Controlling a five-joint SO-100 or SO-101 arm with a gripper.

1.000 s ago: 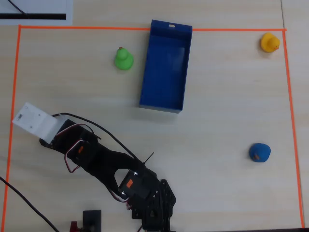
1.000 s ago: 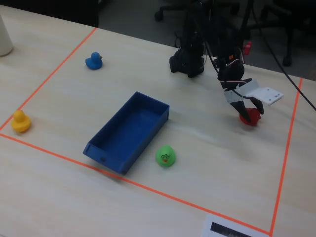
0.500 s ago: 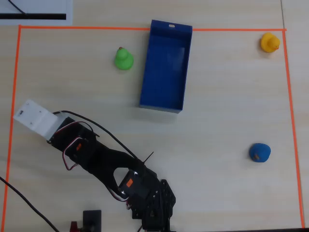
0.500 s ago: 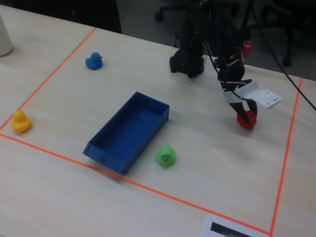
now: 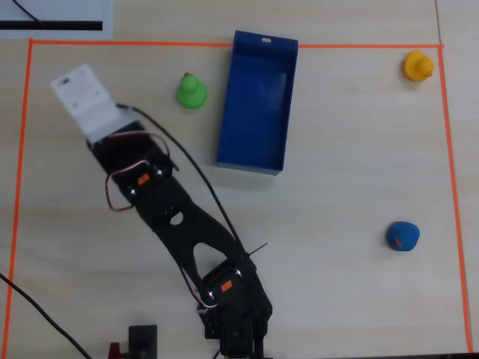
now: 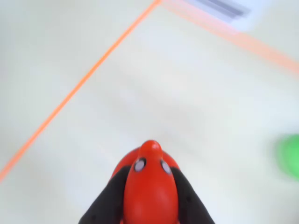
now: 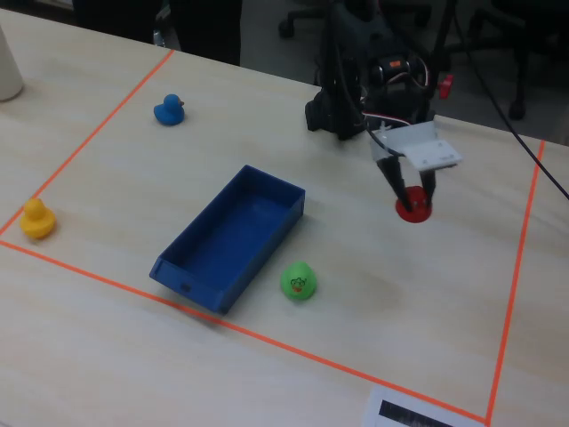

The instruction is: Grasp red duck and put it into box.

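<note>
The gripper (image 7: pixel 412 206) is clenched on the red duck (image 6: pixel 148 189) and holds it up off the table, near the green duck (image 7: pixel 299 281) and to the right of the blue box (image 7: pixel 233 237) in the fixed view. To do this step well, the arm should carry the duck over the middle of the box — high enough to clear its low wall — and let go only there. The duck looks small, round and shiny red, with two pale eyes.

Arm (image 5: pixel 179 224) carries red duck toward box; green duck (image 5: pixel 191 91) beside it.
</note>
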